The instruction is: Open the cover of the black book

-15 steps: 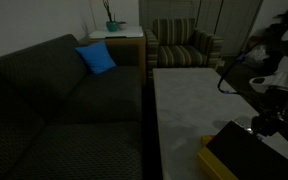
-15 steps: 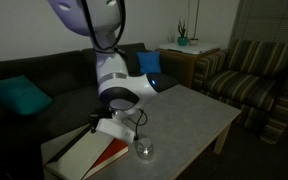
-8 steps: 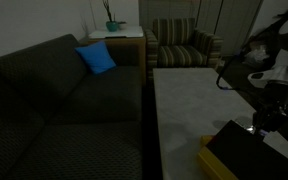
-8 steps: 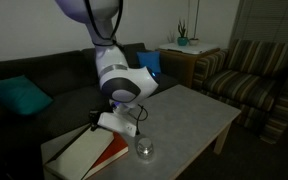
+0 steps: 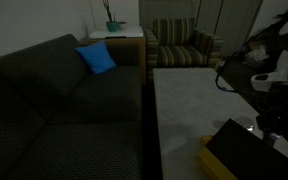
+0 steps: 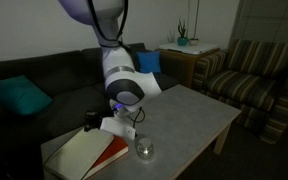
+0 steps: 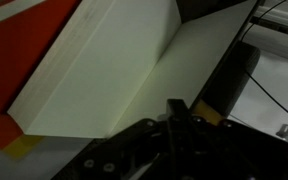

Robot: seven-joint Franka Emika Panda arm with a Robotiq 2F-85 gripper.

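One book (image 6: 81, 156) lies open on the coffee table (image 6: 196, 112), one silver object (image 6: 143, 151) just right; jaws' grip unclear.

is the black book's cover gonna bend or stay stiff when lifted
Probably stiff: the cover shows as one flat, straight-edged plane. It likely hinges rather than slides, as the page block looks thick and heavy.

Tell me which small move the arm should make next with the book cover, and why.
Probably swing the cover a little more outward, away from the white pages, and lower it toward the table. The pages and the orange-red book underneath are already exposed and the gripper is at the cover's edge, but the cover seems tilted, not flat.
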